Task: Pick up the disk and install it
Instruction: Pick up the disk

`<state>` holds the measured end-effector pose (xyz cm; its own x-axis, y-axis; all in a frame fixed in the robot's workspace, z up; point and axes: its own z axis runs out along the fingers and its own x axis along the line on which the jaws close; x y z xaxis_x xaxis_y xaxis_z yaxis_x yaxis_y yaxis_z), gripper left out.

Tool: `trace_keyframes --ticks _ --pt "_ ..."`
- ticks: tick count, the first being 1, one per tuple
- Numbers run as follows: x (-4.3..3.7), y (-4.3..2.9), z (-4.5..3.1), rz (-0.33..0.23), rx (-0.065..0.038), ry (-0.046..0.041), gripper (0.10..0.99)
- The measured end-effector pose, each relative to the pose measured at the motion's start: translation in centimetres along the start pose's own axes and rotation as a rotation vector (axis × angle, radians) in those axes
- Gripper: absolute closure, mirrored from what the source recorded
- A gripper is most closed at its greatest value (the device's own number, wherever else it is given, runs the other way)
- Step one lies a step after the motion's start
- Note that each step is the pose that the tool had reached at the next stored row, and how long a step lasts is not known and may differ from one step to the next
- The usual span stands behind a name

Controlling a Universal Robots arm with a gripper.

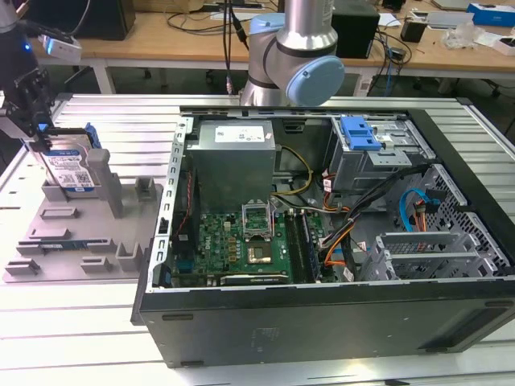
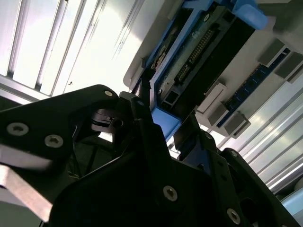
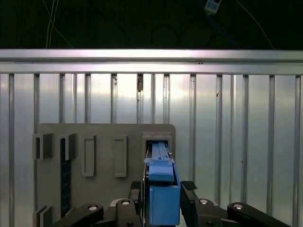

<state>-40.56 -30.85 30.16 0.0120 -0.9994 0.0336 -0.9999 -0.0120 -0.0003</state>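
The disk (image 1: 71, 167), silver with a white-and-blue label and blue carrier rails, stands on edge in a slot at the far end of the grey holder tray (image 1: 80, 241), at the exterior view's left. My gripper (image 1: 47, 138) is directly over it, with black fingers pressed against both sides of its upper edge. In the first wrist view the disk's blue rail (image 3: 163, 198) sits tight between the two fingers (image 3: 137, 195). The second wrist view shows the disk's dark underside and connector (image 2: 199, 52) running away from the gripper (image 2: 163, 111).
An open computer case (image 1: 322, 314) lies at the centre and right, with a motherboard (image 1: 241, 241), a grey power supply box (image 1: 233, 157) and a drive cage with a blue latch (image 1: 360, 133). The arm's base (image 1: 290, 56) stands behind the case. The table is ribbed aluminium (image 1: 72, 322).
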Motion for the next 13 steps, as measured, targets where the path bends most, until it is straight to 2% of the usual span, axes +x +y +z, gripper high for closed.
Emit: trace_keyframes --ticks 13 --pt "-0.01 0.16 0.34 0.000 0.000 0.0000 0.631"
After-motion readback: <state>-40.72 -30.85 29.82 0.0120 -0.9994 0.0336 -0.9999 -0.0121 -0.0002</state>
